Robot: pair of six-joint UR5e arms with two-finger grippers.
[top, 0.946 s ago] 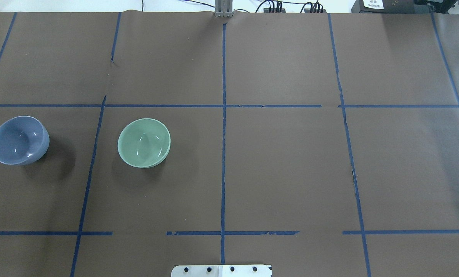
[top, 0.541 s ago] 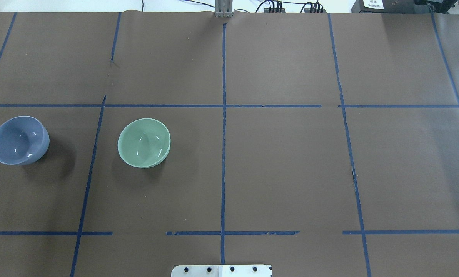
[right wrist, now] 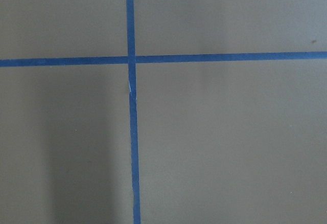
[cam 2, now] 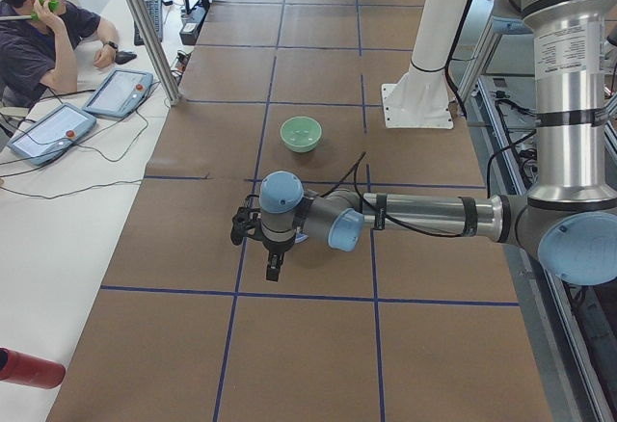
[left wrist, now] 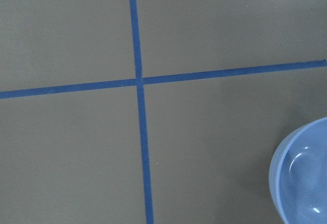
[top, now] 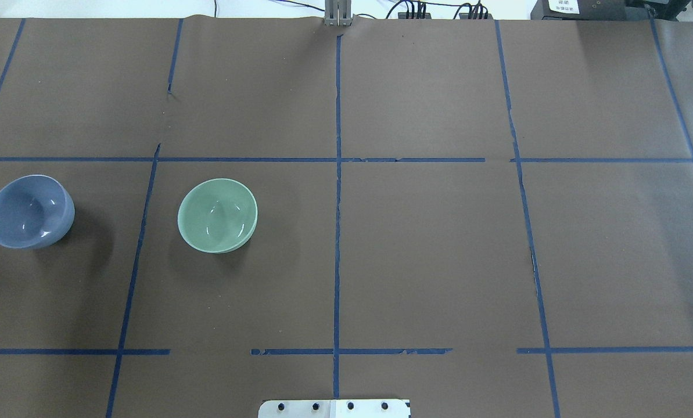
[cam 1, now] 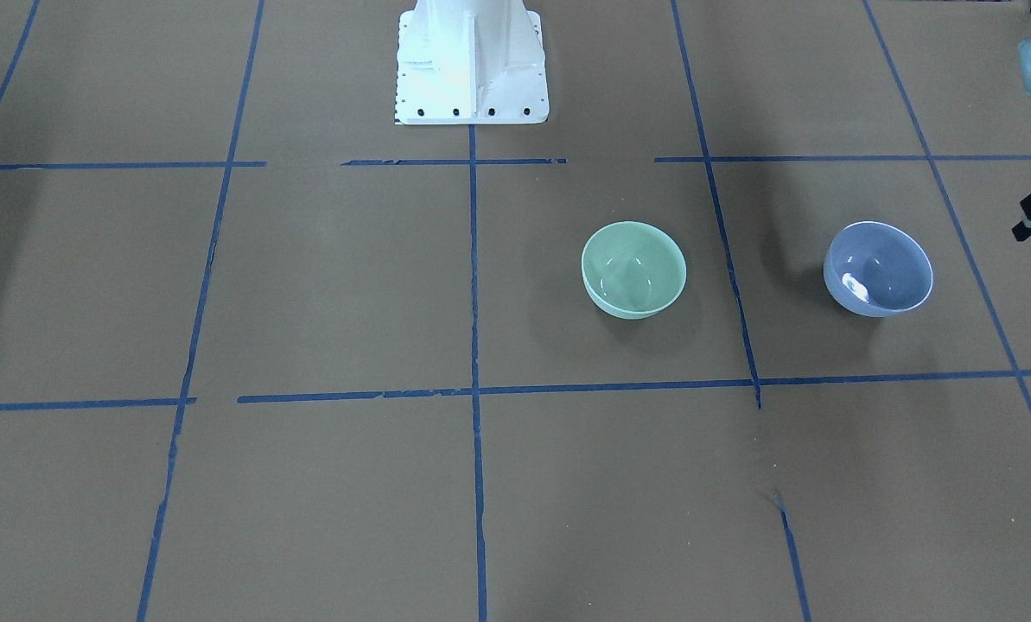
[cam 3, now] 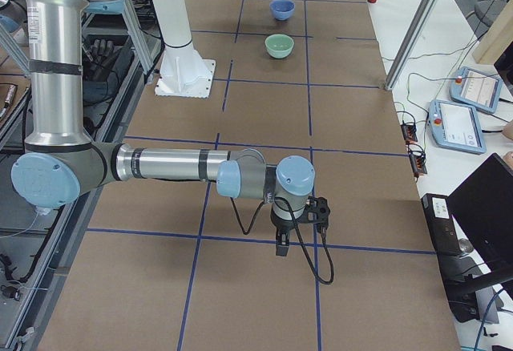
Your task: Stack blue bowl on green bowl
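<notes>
The blue bowl [top: 29, 212] sits upright on the table [top: 427, 244] at the robot's far left, its glossy inside empty (only glints of light show). The green bowl [top: 217, 215], also upright and empty, stands in the next taped square toward the centre, well apart from it. The left end effector [cam 2: 273, 270] hangs over the table near the blue bowl. The right end effector [cam 3: 282, 247] hangs far off on the other side. I cannot tell how far open either is, and neither touches a bowl.

Robotics lab, tape-gridded brown table [top: 439, 261], teach pendants [cam 2: 118, 92] on side bench [cam 2: 58, 239], seated operator [cam 2: 39, 19]
</notes>
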